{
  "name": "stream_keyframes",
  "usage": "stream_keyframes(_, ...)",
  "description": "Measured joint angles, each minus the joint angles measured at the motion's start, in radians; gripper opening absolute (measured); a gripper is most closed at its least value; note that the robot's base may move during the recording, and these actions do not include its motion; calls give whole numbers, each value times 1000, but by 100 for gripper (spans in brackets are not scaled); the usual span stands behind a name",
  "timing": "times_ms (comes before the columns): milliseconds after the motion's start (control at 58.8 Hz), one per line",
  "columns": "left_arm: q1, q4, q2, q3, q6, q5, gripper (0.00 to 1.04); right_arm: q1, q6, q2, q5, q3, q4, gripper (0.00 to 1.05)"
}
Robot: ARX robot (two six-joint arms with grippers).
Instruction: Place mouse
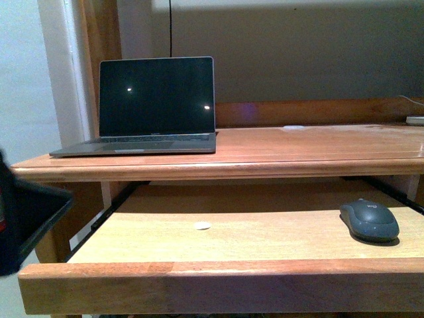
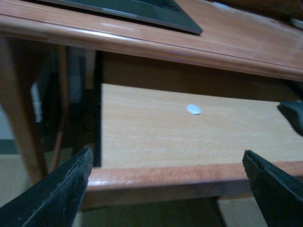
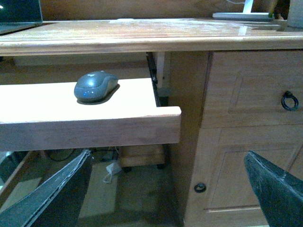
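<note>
Awaiting grasp: mouse [image 1: 370, 220] lying on pull-out shelf [image 1: 199, 245] under the table [image 1: 318, 146]; right pincer [image 3: 166, 153] and left pincer [image 2: 166, 151] both spread, nothing held.
Mouse is seen above and ahead of the right pincer, well apart from it, and far off to one side of the left pincer. Risks noted: the shelf's thick front rail could be struck on a rise from below; the matte oval dome could be squeezed out if pinched high on its curve. Shelf is pale, grained wood.
</note>
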Motion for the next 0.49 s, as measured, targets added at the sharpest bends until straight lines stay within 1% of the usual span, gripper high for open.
stream_keyframes(17, -18, -32, -59, -29, 6, -44, 97, 0, 0, 0, 0, 0, 0, 97)
stream_keyframes(85, -81, -163, -251, -95, 7, -147, 97, 0, 0, 0, 0, 0, 0, 97)
stream_keyframes(153, -131, -249, -396, -130, 1, -226, 97, 0, 0, 0, 0, 0, 0, 97)
stream_keyframes(187, -167, -311, -492, -143, -8, -280, 97, 0, 0, 0, 0, 0, 0, 97)
stream_keyframes(204, -192, -338, -544, -149, -7, -323, 97, 0, 0, 0, 0, 0, 0, 97)
stream_keyframes(272, -259, -416, -665, -156, -14, -425, 97, 0, 0, 0, 0, 0, 0, 97)
stream_keyframes(289, -288, -405, -700, -169, 16, -502, 93, 0, 0, 0, 0, 0, 0, 97)
stream_keyframes(323, -295, -378, -742, -194, 64, -565, 86, 0, 0, 0, 0, 0, 0, 97)
stream_keyframes(340, -286, -373, -761, -208, 84, -578, 83, 0, 0, 0, 0, 0, 0, 97)
stream_keyframes(408, -236, -369, -809, -254, 140, -559, 72, 0, 0, 0, 0, 0, 0, 97)
stream_keyframes(442, -194, -369, -838, -288, 160, -516, 65, 0, 0, 0, 0, 0, 0, 97)
stream_keyframes(494, -150, -369, -866, -321, 176, -467, 58, 0, 0, 0, 0, 0, 0, 97)
